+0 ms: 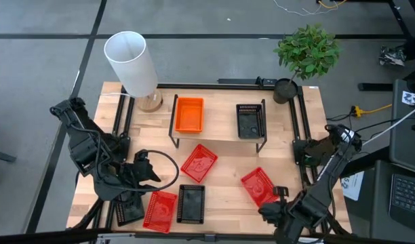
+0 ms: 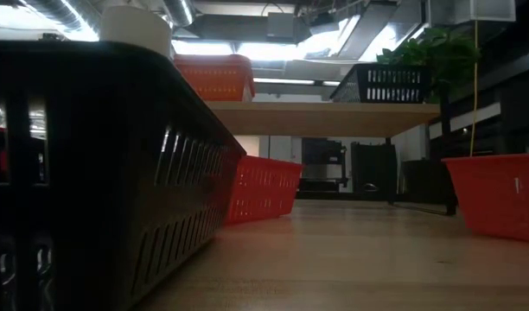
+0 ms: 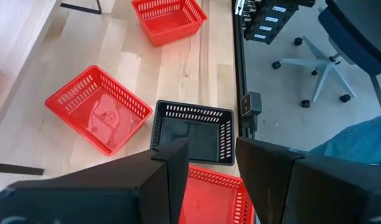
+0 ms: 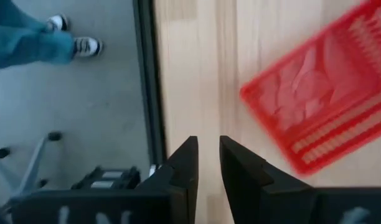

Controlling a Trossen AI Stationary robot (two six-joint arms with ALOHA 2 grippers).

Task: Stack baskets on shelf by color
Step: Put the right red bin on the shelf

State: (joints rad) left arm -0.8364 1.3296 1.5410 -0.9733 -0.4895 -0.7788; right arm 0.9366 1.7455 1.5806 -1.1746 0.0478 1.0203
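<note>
Plainly, the red plastic mesh basket (image 4: 321,93) near my right gripper (image 4: 206,155) looked light, stiff and slippery. My jaws stood slightly parted, grasping nothing; its thin rim seemed the best hold.

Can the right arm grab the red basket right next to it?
Probably yes. The right gripper sits beside that red basket, empty, with only bare table between them and nothing on top.

At frame centre, the low light-wood shelf (image 1: 218,129) carries an orange mesh basket (image 1: 189,114) and a black mesh basket (image 1: 250,120); three red baskets (image 1: 199,163) and two black baskets (image 1: 191,203) lie below.
</note>
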